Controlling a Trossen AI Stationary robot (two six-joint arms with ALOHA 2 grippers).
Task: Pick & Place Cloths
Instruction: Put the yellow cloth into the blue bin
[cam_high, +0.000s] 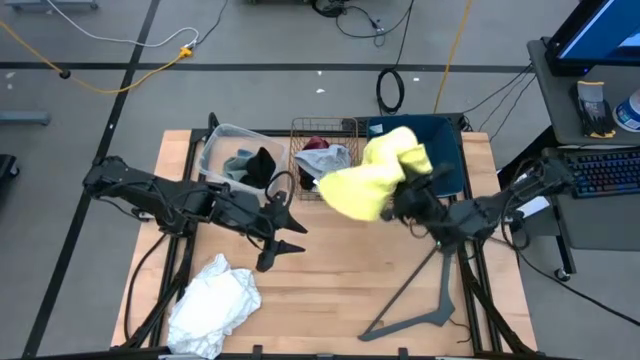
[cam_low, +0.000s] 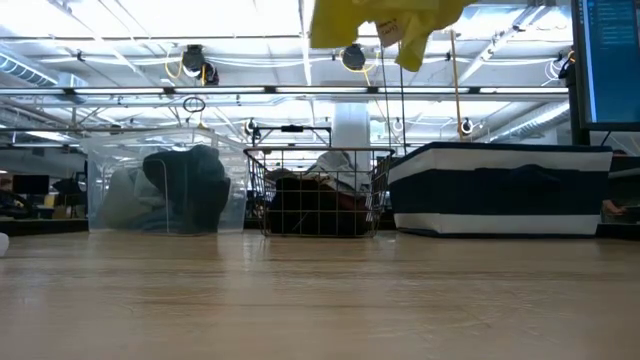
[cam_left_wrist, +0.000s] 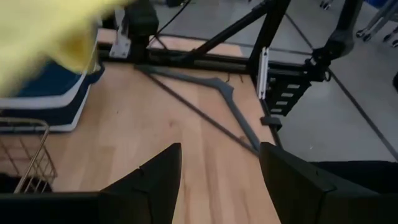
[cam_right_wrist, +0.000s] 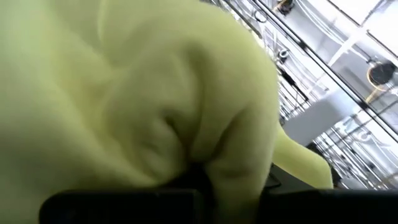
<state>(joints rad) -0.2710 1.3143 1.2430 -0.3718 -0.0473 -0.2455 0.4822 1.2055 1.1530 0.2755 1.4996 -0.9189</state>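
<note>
Mid-carry, by the look of it. At left: left end effector (cam_high: 283, 238) partly open and empty over bare table (cam_high: 330, 270), white cloth (cam_high: 212, 303) near the front edge. At right: right end effector (cam_high: 400, 200) clamped on yellow cloth (cam_high: 375, 172), lifted above the striped bin (cam_low: 497, 188). Next, probably: lower and release there. Fingertips buried in fabric; contents of wire basket (cam_low: 318, 190) hard to make out.

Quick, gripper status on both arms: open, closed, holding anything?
Left gripper: open, fingers apart and nothing between them, above the wooden table.
Right gripper: closed on the soft yellow fabric garment, held up in the air.
</note>
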